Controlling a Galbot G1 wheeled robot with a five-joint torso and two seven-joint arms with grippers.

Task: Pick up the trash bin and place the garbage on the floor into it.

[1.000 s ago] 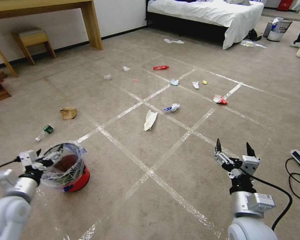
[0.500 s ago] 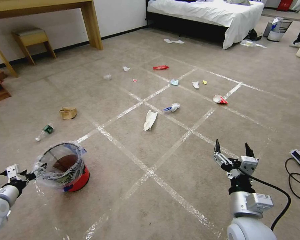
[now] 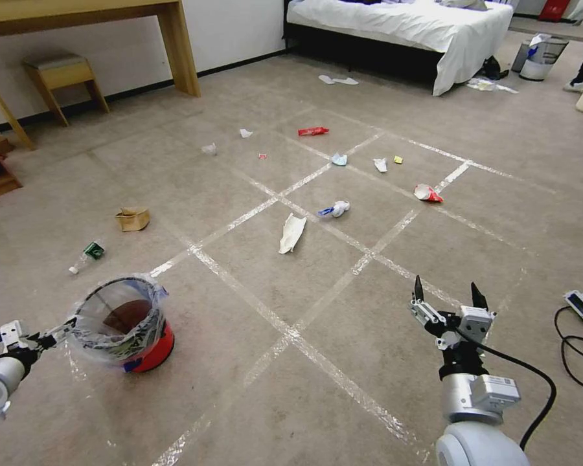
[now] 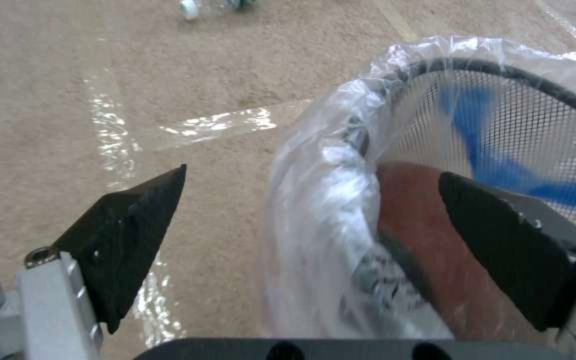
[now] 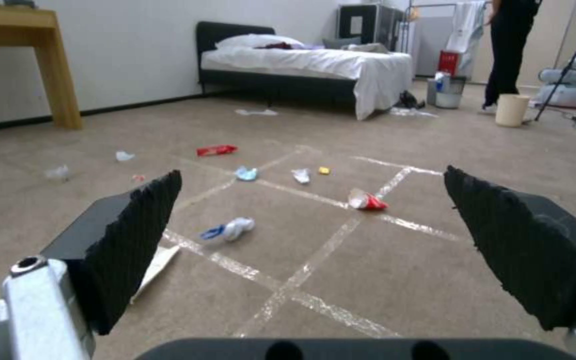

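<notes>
Left hand point(image 4: 311, 220), fingers spread wide and holding nothing, straddles the trash bin point(image 3: 126, 323) rim on the floor point(image 3: 343, 310). The pickup step looks unfinished; closing comes next. Right hand point(image 3: 445, 299) hovers open, garbage point(image 3: 291, 233) beyond.

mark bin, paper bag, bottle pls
bin point(image 3: 154, 346): head view, red base
paper bag point(image 3: 133, 219): head view, middle of its side
bottle point(image 3: 86, 256): head view, mid-body by the green label

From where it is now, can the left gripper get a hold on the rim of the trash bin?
Probably yes. The left gripper is open and already straddles the bagged rim of the trash bin, with one finger outside and one inside. Nothing but the plastic liner sits between them, and the right gripper is well clear.
</notes>
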